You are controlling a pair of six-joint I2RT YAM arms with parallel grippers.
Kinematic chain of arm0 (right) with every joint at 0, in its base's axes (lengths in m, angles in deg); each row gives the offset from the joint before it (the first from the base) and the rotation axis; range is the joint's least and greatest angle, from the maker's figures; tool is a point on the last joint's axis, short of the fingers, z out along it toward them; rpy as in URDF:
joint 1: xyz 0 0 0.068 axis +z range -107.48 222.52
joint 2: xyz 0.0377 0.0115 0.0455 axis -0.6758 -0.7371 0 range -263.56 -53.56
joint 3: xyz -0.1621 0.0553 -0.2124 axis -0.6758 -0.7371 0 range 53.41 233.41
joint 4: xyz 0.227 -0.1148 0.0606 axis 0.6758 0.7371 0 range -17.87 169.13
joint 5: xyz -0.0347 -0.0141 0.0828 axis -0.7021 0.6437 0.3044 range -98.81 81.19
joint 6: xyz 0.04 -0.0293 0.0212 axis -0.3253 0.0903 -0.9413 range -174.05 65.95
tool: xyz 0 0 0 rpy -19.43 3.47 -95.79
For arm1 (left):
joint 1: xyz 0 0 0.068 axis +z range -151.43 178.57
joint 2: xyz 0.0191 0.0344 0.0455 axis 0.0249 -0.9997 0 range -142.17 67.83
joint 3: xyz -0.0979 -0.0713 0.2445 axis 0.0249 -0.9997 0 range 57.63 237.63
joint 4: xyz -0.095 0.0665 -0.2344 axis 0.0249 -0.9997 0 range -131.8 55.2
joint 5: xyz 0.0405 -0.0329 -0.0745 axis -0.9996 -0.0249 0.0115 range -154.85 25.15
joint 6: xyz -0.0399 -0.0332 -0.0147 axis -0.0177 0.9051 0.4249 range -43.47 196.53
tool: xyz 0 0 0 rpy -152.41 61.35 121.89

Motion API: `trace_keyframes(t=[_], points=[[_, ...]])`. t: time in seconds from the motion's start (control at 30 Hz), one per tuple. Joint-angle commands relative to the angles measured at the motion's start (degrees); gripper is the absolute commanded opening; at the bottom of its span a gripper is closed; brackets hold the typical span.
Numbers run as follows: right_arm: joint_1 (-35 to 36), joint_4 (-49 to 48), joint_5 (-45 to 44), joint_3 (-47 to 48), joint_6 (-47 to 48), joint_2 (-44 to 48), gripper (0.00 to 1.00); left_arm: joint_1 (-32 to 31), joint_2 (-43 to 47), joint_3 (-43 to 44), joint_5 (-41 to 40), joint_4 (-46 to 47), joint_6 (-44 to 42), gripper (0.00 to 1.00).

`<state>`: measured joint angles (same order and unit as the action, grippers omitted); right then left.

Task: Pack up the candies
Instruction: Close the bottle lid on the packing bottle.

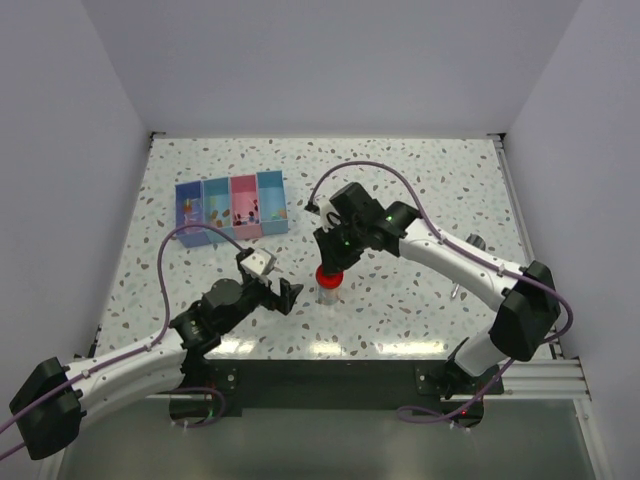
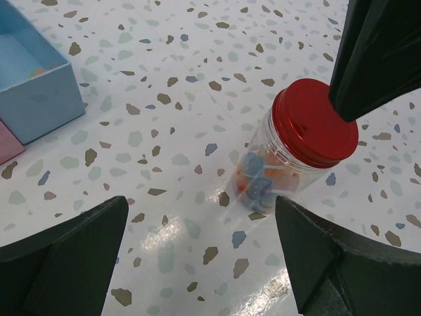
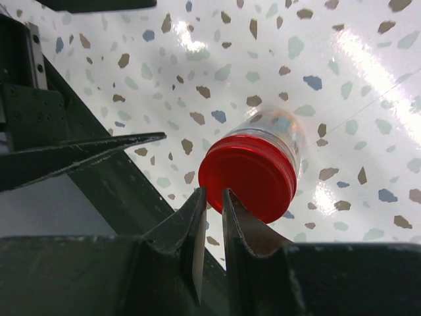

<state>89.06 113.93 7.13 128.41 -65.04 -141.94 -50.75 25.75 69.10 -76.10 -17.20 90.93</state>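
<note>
A small clear jar [image 1: 328,290] with a round red lid [image 1: 328,277] stands upright on the speckled table. Candies [image 2: 260,181] in blue, orange and pink show through its wall. My right gripper [image 1: 334,257] hangs just above the lid [image 3: 248,176]; its jaws [image 3: 212,197] are nearly together with nothing between them, tips over the lid's edge. My left gripper [image 1: 282,296] hangs above the table left of the jar [image 2: 289,158], wide open and empty [image 2: 202,204]. A four-compartment tray [image 1: 232,207] stands at the back left with a few small coloured candies inside.
The tray's light blue compartment [image 2: 33,85] and a pink one [image 2: 5,146] lie behind my left gripper. A dark rail runs along the table's near edge [image 3: 39,112]. White walls close the table's back and sides.
</note>
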Motion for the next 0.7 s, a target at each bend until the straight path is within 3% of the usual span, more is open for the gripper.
trace_keyframes(t=[0.0,0.67], points=[[0.04,1.7,-3.02,5.41,1.05,0.58,0.2,-0.43,0.34,-0.13,0.08,3.31,0.81,0.99],[-0.05,1.61,-3.55,1.02,1.93,-7.07,0.22,-1.57,-0.19,-0.74,1.84,4.19,0.99,0.99]])
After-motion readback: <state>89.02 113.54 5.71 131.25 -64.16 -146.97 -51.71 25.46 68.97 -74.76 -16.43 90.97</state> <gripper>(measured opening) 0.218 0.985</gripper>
